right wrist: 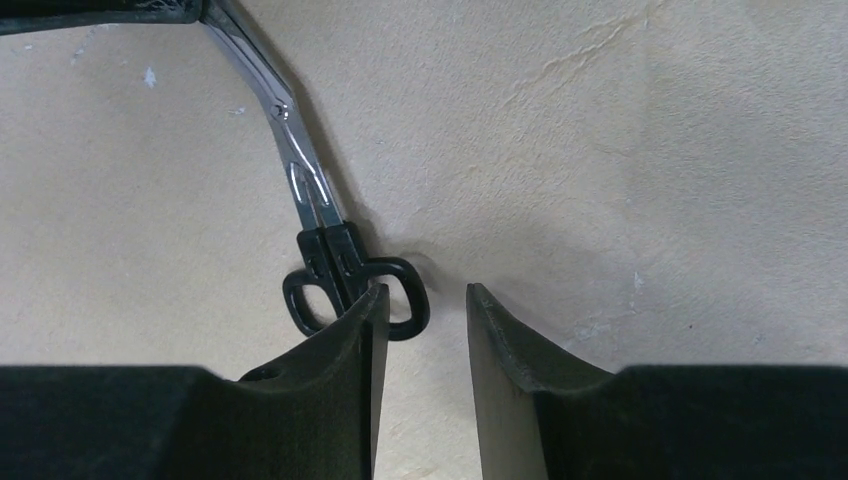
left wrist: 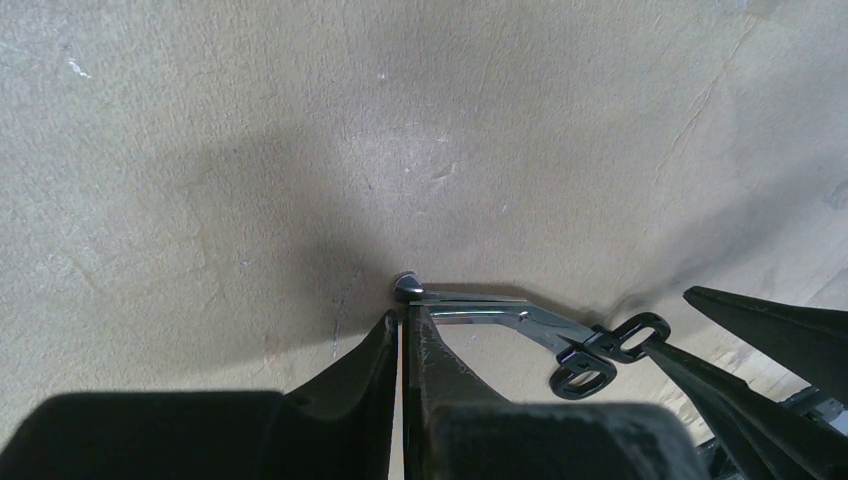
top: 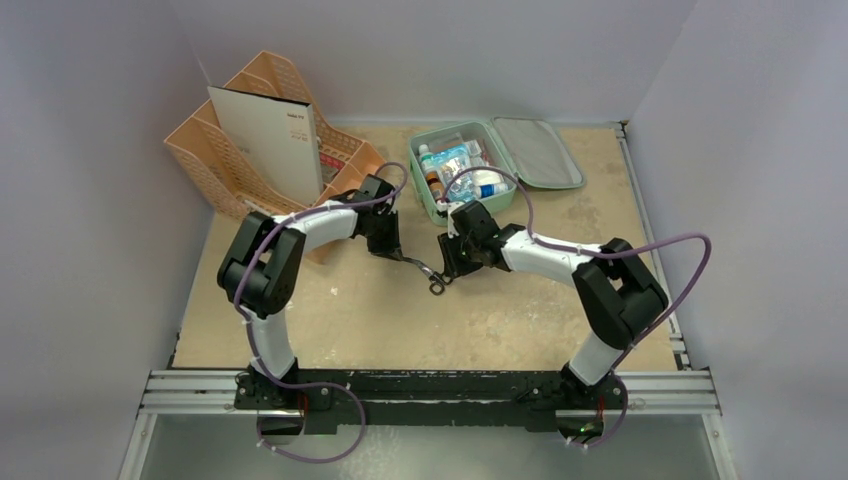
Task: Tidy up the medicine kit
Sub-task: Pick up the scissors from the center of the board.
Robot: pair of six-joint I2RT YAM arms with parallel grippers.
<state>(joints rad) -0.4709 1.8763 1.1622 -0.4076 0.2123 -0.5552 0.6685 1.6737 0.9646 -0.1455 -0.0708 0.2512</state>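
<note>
The mint-green medicine kit (top: 416, 182) lies open at the back of the table with bottles and packets inside, and its grey-lined lid (top: 538, 152) is folded out to the right. Bandage scissors (top: 425, 272) with black handles hang between the two arms in front of the kit. My left gripper (left wrist: 402, 312) is shut on the blade end of the scissors (left wrist: 500, 315). My right gripper (right wrist: 420, 295) is open at the handle end. Its left finger (right wrist: 350, 330) overlaps the handle rings (right wrist: 400, 300), and one side of a ring sits between its fingers.
A peach plastic desk organizer (top: 200, 165) stands at the back left with a white booklet (top: 265, 140) leaning in it. Grey walls close in the table on three sides. The arms' base rail (top: 430, 385) runs along the near edge.
</note>
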